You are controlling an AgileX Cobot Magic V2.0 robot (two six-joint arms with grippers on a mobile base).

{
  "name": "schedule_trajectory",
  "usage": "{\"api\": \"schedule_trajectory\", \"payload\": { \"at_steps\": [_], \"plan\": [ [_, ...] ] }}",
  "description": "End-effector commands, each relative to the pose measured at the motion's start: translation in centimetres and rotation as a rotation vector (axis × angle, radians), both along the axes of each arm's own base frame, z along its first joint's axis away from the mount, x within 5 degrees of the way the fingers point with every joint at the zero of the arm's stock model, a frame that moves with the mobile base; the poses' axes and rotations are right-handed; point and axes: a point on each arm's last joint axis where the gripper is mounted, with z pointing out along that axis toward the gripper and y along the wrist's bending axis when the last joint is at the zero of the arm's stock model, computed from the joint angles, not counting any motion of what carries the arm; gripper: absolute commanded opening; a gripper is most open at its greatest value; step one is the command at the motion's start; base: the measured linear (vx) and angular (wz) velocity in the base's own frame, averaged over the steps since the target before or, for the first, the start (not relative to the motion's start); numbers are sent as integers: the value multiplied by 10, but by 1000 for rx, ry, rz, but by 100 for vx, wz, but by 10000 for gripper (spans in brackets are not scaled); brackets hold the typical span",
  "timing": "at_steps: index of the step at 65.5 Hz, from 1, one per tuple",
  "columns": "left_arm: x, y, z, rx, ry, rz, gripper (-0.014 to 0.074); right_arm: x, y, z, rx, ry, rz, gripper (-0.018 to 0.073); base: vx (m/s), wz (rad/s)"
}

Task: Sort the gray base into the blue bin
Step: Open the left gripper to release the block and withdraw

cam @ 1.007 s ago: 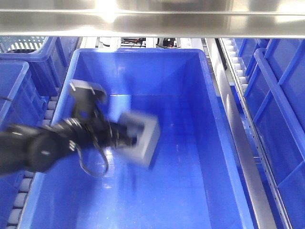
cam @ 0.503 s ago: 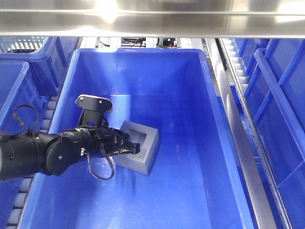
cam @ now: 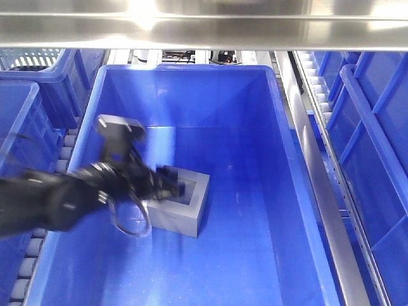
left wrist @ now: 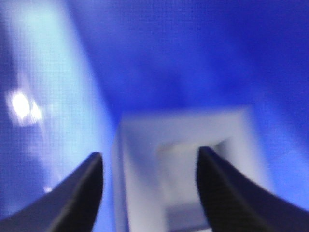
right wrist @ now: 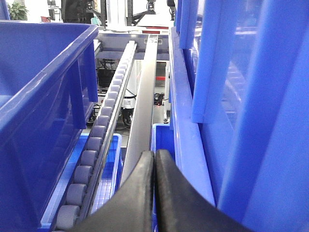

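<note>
Light gray matte cube-like base (cam: 185, 207) with darker shaded recess, glossy solid blue plastic bin (cam: 268, 127) with white glare patches, black left gripper (cam: 167, 185), black right gripper fingers (right wrist: 145, 193), gray conveyor rollers (right wrist: 91, 150), blue lattice-sided crate (cam: 44, 73), silver metal rail (cam: 204, 29).

Left pincer (left wrist: 149, 186) reaches forward with jaws spread apart, while right pincer (right wrist: 154, 191) has its jaws pressed together
</note>
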Motion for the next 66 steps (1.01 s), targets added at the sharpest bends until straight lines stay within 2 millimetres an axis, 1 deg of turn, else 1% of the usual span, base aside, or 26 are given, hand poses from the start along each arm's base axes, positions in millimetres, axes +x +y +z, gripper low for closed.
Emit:
{"api": "schedule_trajectory", "payload": {
  "at_steps": [1, 7, 19, 23, 28, 31, 39, 46, 50, 61, 66],
  "plan": [
    [-6, 4, 43, -48, -149, -18, 430, 0, 0, 3, -12, -74, -3, -9, 0, 0],
    [-14, 8, 58, -31, -192, -43, 422, 0, 0, 3, -12, -74, -3, -9, 0, 0],
    [-36, 20, 82, -28, -192, -58, 405, 0, 0, 3, -12, -74, -3, -9, 0, 0],
    [-47, 27, 95, -36, -202, -62, 402, 0, 0, 3, -12, -74, -3, -9, 0, 0],
    [-59, 34, 105, -43, -213, -66, 398, 0, 0, 3, -12, -74, -3, -9, 0, 0],
    [-70, 41, 110, -55, -236, -66, 398, 0, 0, 3, -12, -74, -3, -9, 0, 0],
    [-100, 59, 113, -94, -278, -59, 398, 0, 0, 3, -12, -74, -3, -9, 0, 0],
    [-129, 77, 109, -146, -311, -49, 398, 0, 0, 3, -12, -74, -3, -9, 0, 0],
    [-151, 90, 111, -177, -363, -48, 398, 0, 0, 3, -12, -74, -3, -9, 0, 0],
    [-204, 123, 107, -252, -501, -50, 398, 0, 0, 3, -12, -74, -3, -9, 0, 0],
    [-221, 133, 100, -271, -549, -51, 398, 0, 0, 3, -12, -74, -3, -9, 0, 0]
  ]
}}
